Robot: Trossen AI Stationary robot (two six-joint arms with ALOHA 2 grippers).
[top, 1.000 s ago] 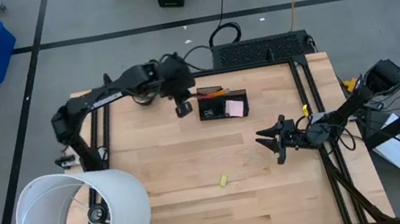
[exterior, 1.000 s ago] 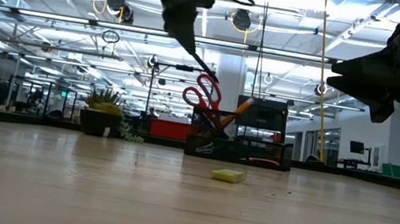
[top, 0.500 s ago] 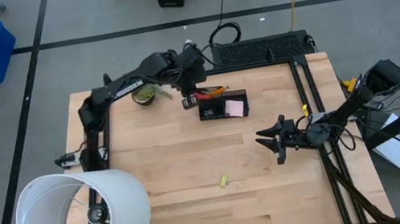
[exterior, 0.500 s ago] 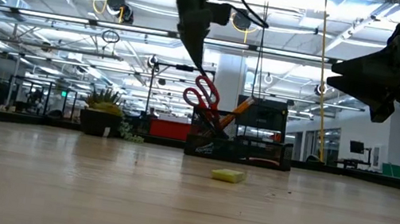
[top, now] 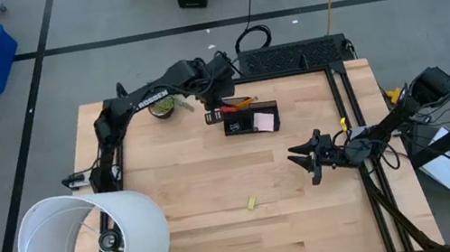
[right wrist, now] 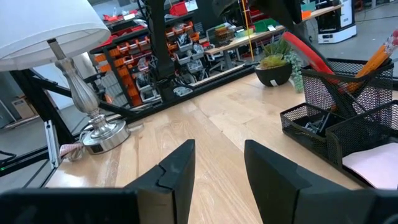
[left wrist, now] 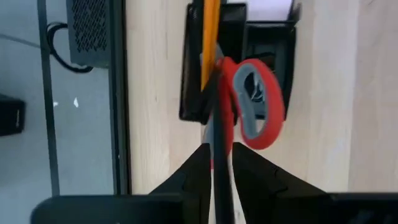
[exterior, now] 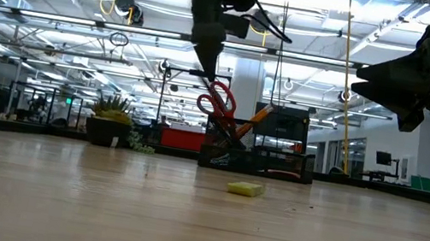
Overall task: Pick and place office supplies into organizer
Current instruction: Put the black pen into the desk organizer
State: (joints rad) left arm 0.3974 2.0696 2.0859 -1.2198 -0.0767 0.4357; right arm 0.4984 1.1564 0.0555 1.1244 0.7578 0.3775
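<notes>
The left gripper (top: 213, 112) sits at upper centre, fingers closed on a thin black pen (left wrist: 219, 146) above the organizer (top: 251, 120); the pen's tip is hidden. The right gripper (top: 301, 158) hangs open at centre right. On the wooden table (top: 207, 184): one yellow piece (top: 252, 202), one lampshade (top: 90, 249)

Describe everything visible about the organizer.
The organizer is a small black wire-mesh desk caddy near the table's far edge. It has a taller cup section and lower open trays. Red-handled scissors and an orange pencil stand tilted in the taller section; a pink sticky-note pad lies in a lower tray. It sits flat and upright on the wooden table. The left gripper hangs just over its cup end, holding a thin black pen.
</notes>
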